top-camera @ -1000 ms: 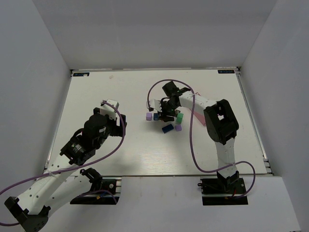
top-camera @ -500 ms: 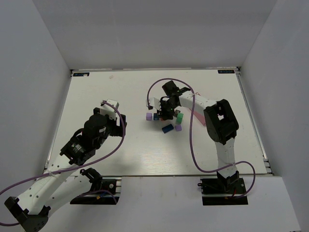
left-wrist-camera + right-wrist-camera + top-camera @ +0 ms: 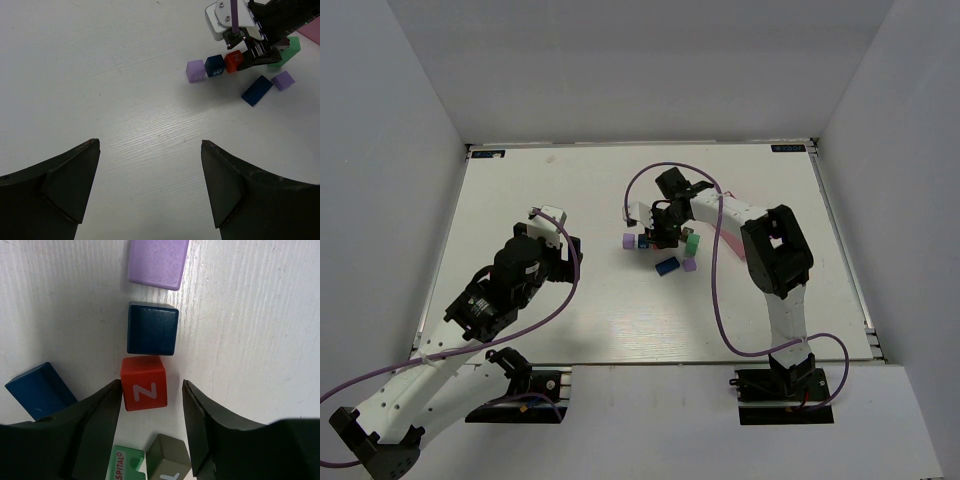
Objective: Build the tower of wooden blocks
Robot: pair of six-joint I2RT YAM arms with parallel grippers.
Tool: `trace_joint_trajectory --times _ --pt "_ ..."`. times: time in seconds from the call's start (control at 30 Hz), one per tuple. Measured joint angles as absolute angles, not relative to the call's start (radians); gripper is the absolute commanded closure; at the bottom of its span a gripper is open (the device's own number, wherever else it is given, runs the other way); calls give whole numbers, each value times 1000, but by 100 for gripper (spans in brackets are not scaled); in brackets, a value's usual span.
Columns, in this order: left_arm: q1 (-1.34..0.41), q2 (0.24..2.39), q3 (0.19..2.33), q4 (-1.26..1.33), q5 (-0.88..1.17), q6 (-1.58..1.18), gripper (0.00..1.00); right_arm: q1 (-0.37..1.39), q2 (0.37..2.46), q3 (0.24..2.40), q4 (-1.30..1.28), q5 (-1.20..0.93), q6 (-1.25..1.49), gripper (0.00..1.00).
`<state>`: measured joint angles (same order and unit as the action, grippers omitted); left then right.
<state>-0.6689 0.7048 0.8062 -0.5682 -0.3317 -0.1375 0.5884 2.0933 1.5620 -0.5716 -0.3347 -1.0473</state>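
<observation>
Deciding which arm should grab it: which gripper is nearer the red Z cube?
Right. The right gripper straddles the red Z cube, jaws open either side. The left gripper, also open, sits far off to the cube's left.

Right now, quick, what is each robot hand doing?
Left gripper: open, holding nothing.
Right gripper: open, jaws either side of the red cube, not shut on it.

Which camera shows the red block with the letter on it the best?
The right wrist camera: the red block sits big in the middle and its white Z is easy to read. The left wrist camera shows it small and far off. In the top camera the right arm mostly hides it.
</observation>
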Motion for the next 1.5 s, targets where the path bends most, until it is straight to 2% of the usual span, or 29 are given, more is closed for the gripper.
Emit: trace_joint_trajectory --times 1.33,1.43,1.5 --pt "-669 705 806 -568 -332 -138 8 588 2103 1579 -572 -317 -1016 47" --pt "-669 705 806 -568 -332 -138 8 588 2103 1582 -572 -317 -1014 41" --pt "-669 705 806 -568 -332 -138 8 588 2103 1582 -573 -317 -1009 33"
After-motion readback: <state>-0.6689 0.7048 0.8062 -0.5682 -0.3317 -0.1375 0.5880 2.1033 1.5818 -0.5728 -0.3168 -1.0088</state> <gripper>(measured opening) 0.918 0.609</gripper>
